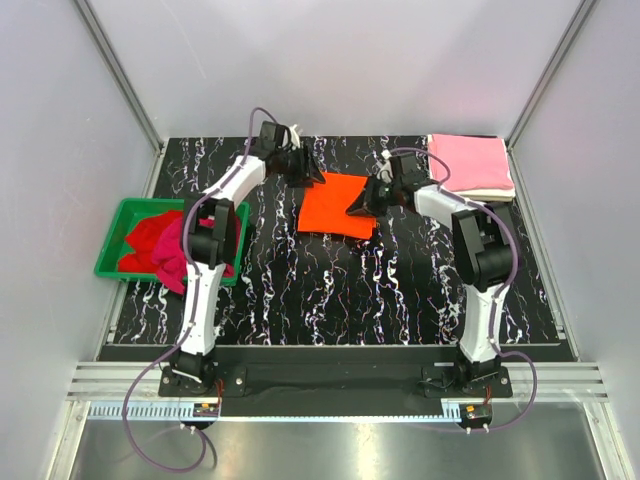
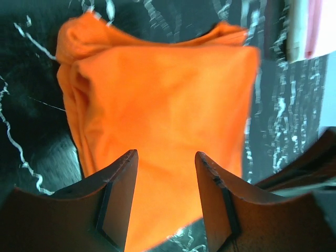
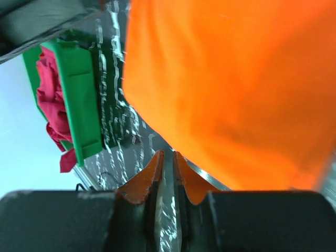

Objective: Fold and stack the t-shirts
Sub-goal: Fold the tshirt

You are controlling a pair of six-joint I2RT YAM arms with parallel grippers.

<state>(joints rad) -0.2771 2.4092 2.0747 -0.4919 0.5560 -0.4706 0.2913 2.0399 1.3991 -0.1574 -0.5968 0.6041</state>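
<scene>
A folded bright orange t-shirt (image 1: pixel 335 205) lies flat in the middle of the table. My left gripper (image 1: pixel 308 175) hovers at its far left corner, open; the orange cloth (image 2: pixel 168 94) shows below the gap of the left gripper (image 2: pixel 166 153), and nothing is between the fingers. My right gripper (image 1: pixel 362 205) is at the shirt's right edge. In the right wrist view the right gripper (image 3: pixel 167 153) is shut to a thin slit, holding nothing, just short of the orange shirt (image 3: pixel 236 79). A pink t-shirt (image 1: pixel 468 160) lies folded on a cream-white one (image 1: pixel 490 192) at the back right.
A green plastic bin (image 1: pixel 110 245) at the left table edge holds crumpled red (image 1: pixel 148 235) and crimson-magenta (image 1: pixel 178 258) shirts; the bin (image 3: pixel 79 94) also shows in the right wrist view. Grey walls enclose the black marbled table (image 1: pixel 330 290).
</scene>
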